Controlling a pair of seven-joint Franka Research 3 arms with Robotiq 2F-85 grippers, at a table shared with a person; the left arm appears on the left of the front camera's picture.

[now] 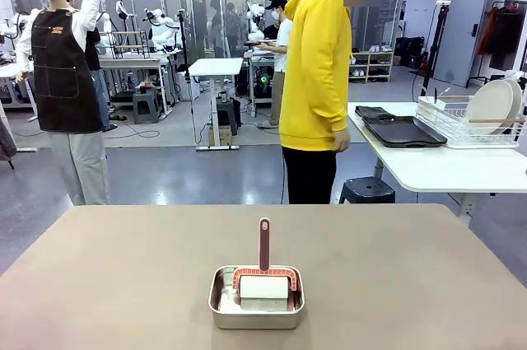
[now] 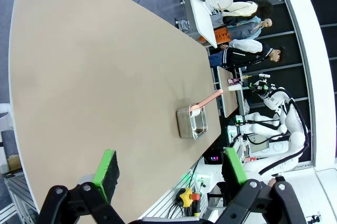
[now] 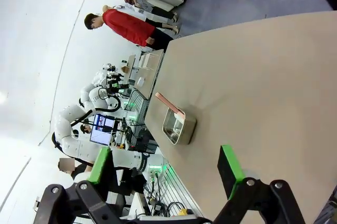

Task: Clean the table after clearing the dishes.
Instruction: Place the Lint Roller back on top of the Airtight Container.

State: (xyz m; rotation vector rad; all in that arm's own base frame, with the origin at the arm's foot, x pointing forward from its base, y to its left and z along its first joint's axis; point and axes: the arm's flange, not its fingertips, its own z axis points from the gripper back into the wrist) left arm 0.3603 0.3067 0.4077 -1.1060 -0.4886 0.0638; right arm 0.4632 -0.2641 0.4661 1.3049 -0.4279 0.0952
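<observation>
With both pairs of fingers spread empty, we should grip the roller's handle [image 1: 264, 243] upright from the pan [image 1: 256, 307] near the tabletop's [image 1: 123, 276] near edge.

The table [image 1: 123, 284] is cut off by the bottom and side edges in the front view. The roller [image 1: 263, 287] hides part of the pan [image 1: 256, 310] floor. Plates [image 1: 492, 106] in the rack [image 1: 461, 123] are partly cut off at the right edge; cutlery there is too small to identify.

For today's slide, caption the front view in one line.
A lint roller rests in a steel pan on the table; a person stands beyond.
</observation>
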